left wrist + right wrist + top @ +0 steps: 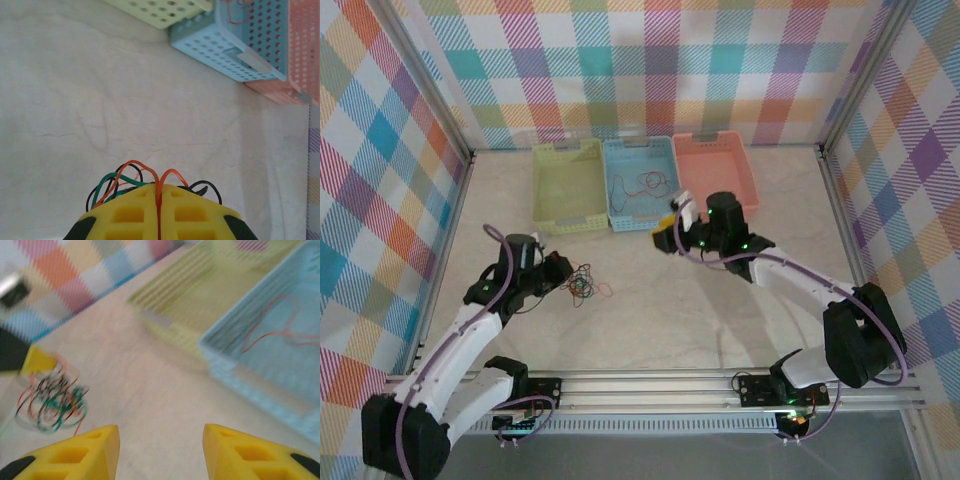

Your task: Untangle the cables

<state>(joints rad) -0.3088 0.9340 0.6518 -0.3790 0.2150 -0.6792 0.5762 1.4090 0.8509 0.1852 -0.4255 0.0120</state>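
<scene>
– Left gripper [159, 192] first: what is in it?
– Its yellow fingers are pressed together on one orange cable [132, 161]. That cable belongs to the tangle [582, 285] of orange, black and green cables hanging in the air from the fingers. One red cable [655, 181] lies apart from it, in the blue basket [640, 222].
– And the right gripper [160, 430]?
– Fingers apart, nothing between them. In the top view it hangs near the front wall of the blue basket, well apart from the tangle.
– What can fail from here?
– Three faults, by judgement. One: if you move the left arm alone, the loops will likely bind and the whole tangle will move with the orange cable. Hold the rest with the right gripper before you pull. Two: the cable is very thin and may slip from the closed fingers under tension, so pull slowly. Three: the right wrist view is blurred, so you may close on several cables at once. Confirm the target loop beforehand.
</scene>
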